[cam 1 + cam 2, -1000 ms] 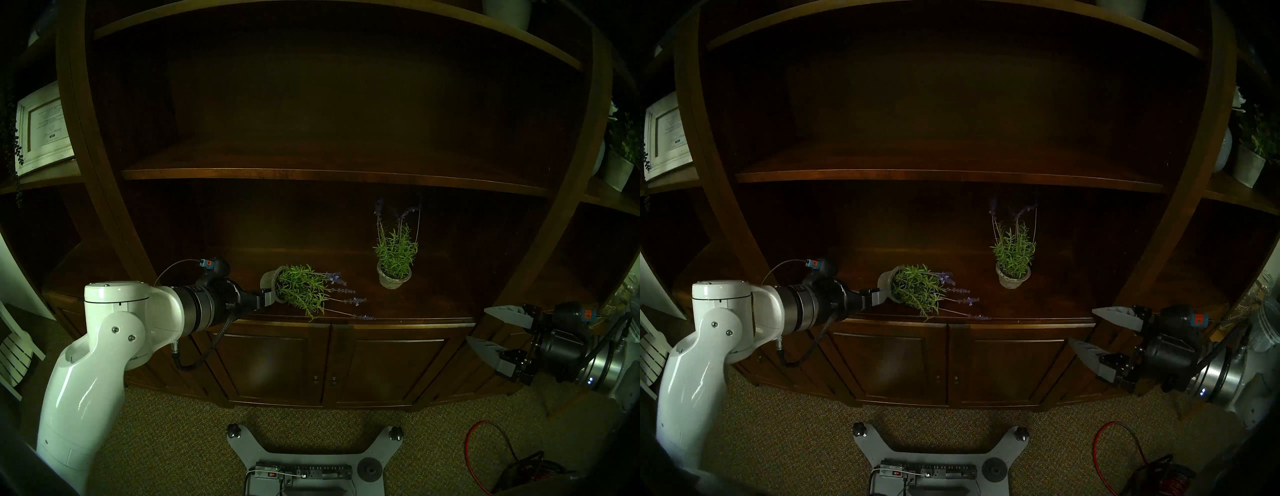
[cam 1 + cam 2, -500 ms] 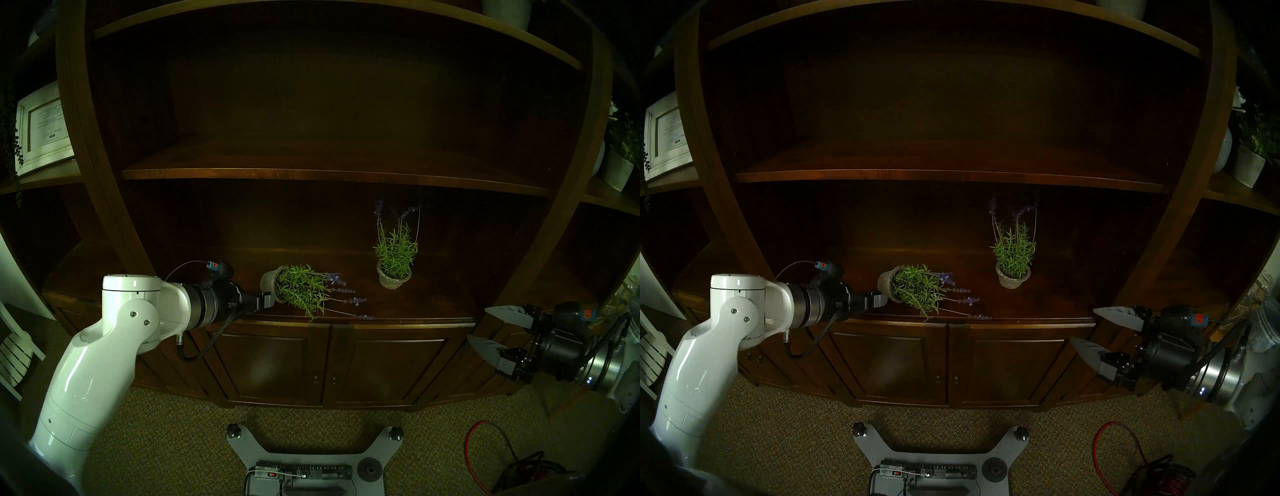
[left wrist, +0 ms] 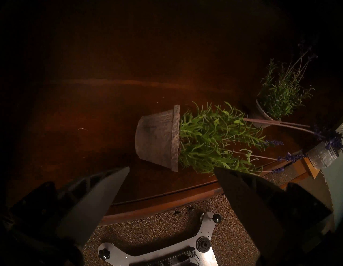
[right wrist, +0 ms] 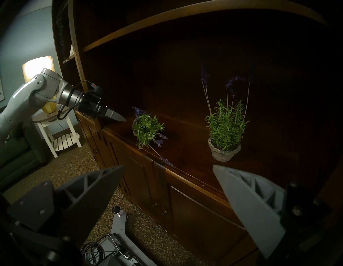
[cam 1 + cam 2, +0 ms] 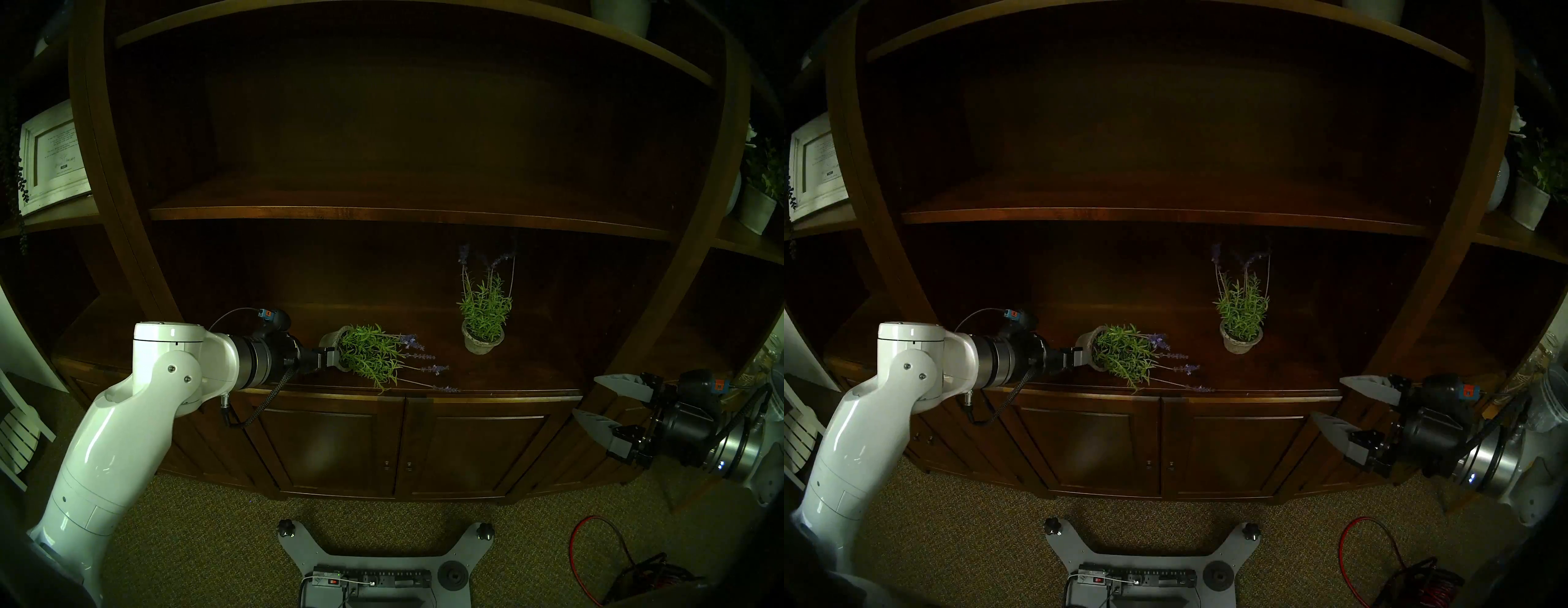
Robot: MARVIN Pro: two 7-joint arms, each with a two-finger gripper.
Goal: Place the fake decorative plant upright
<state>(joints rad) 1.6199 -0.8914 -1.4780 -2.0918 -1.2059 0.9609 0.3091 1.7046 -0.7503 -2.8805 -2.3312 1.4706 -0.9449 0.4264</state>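
Dark wood swallows most detail: the cabinet shelf (image 5: 488,373) interior is nearly black, and the upright lavender's (image 5: 485,305) flower tips fade into it. In the head views the left gripper (image 5: 335,358) partly covers the tipped pot (image 3: 157,137), so contact there cannot be judged; the left wrist view shows both fingers wide apart, just short of it. The fallen lavender plant (image 5: 373,356) lies on its side near the shelf's front edge, stems pointing right. The right gripper (image 5: 594,401) hangs wide, empty, well apart.

Glossy white arm (image 5: 114,433), black braided cable (image 5: 271,392)
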